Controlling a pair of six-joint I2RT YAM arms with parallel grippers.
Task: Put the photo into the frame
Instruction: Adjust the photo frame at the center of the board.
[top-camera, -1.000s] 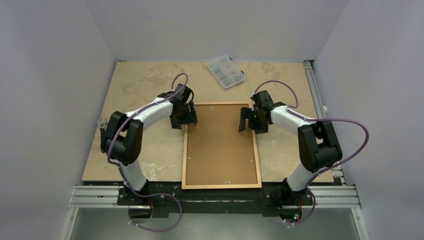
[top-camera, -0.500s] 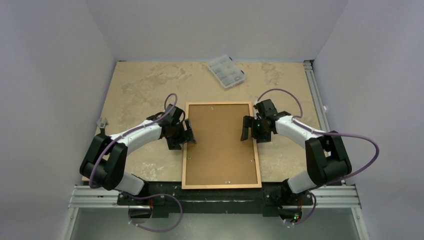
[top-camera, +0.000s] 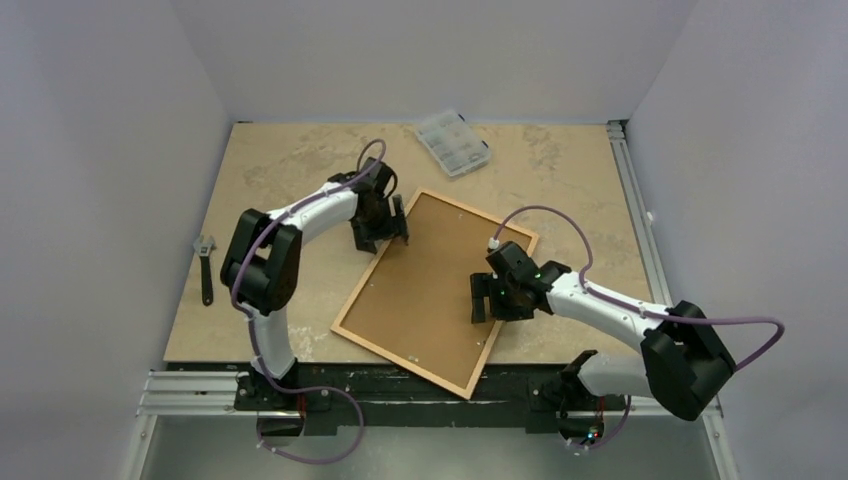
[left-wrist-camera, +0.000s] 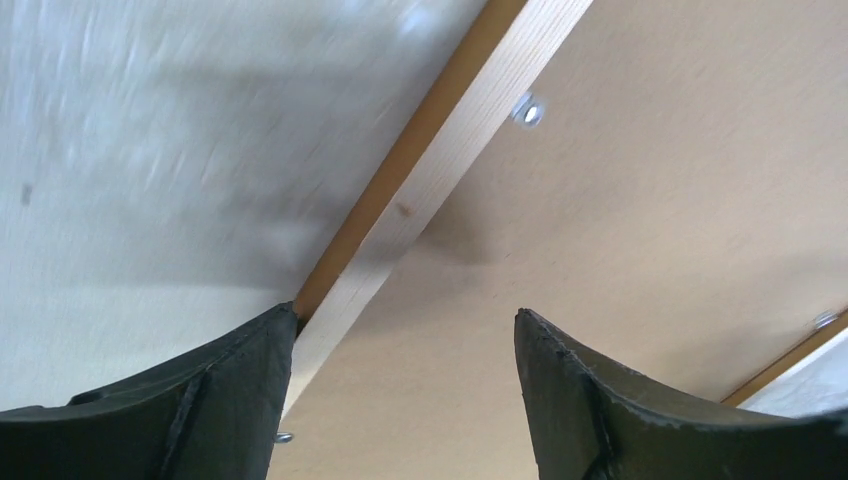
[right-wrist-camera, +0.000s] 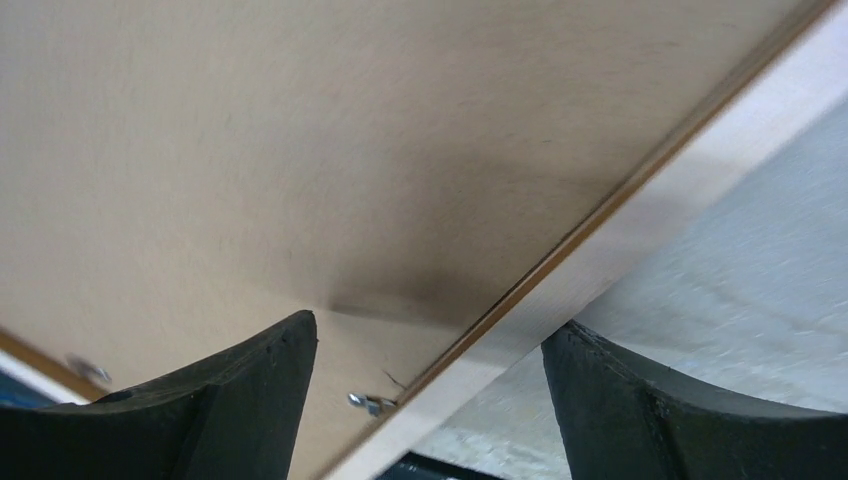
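Note:
The frame (top-camera: 400, 360) lies face down and skewed on the table, and its brown backing board (top-camera: 430, 290) faces up. The photo is hidden. My left gripper (top-camera: 390, 225) stands open astride the frame's far left rail (left-wrist-camera: 440, 170). One fingertip (left-wrist-camera: 270, 340) is at the rail's outer edge, the other over the board (left-wrist-camera: 650, 220). My right gripper (top-camera: 487, 297) is open astride the right rail (right-wrist-camera: 640, 240), with one finger over the board (right-wrist-camera: 300, 150) and the other over the table. Neither holds anything.
A small clear compartment box (top-camera: 453, 142) sits at the back of the table. A wrench (top-camera: 205, 268) lies at the left edge. The frame's near corner reaches over the table's front edge onto the metal mounting rail (top-camera: 200, 390).
The frame has turned clockwise from square to skewed. My left gripper swung toward the back with the far corner, and my right gripper came nearer along the right rail.

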